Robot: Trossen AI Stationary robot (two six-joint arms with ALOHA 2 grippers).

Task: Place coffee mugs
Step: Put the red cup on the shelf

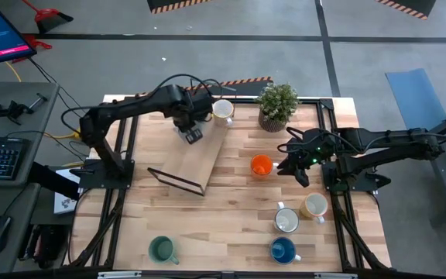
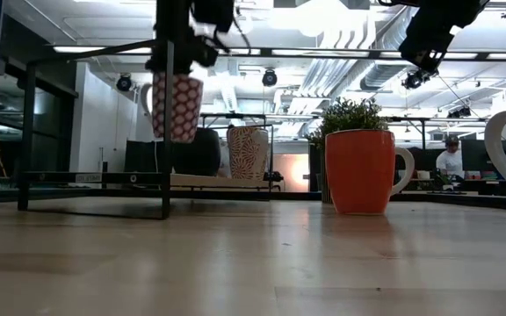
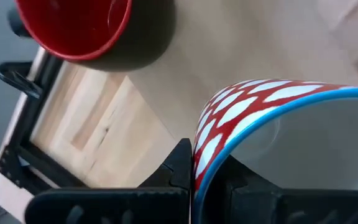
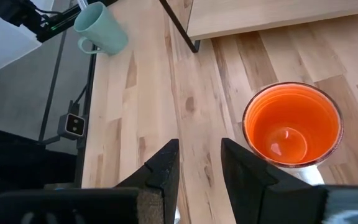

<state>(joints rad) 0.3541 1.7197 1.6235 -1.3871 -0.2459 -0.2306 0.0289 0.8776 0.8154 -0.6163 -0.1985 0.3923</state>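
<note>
Table [image 1: 231, 225]: left claw [image 3: 192, 180] hides patterned mug's [image 3: 241, 112] handle.

mug [image 1: 223, 110] on shelf [image 1: 196, 155] | plant [image 1: 277, 105] beside, right | another mug [image 1: 262, 165] perhaps nearer front

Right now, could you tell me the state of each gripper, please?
Left gripper: shut on the rim of the red-patterned white mug, held above the raised board.
Right gripper: open, empty, beside the orange mug.
</note>
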